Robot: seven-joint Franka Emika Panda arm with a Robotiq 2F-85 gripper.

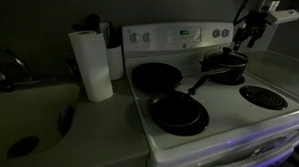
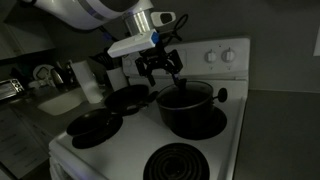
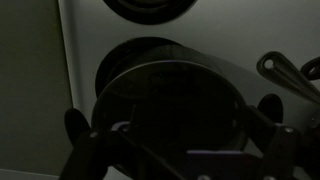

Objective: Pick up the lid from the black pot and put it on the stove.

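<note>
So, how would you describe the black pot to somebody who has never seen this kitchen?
On the white stove, the two burners nearest the paper towel roll hold wide, shallow frying pans. The black pot sits on the far back burner, below the gripper; it alone is deep and straight-sided.

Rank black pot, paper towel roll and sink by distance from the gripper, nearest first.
In an exterior view, from the gripper:
1. black pot, just below it.
2. paper towel roll, on the counter.
3. sink, beyond the roll.
</note>
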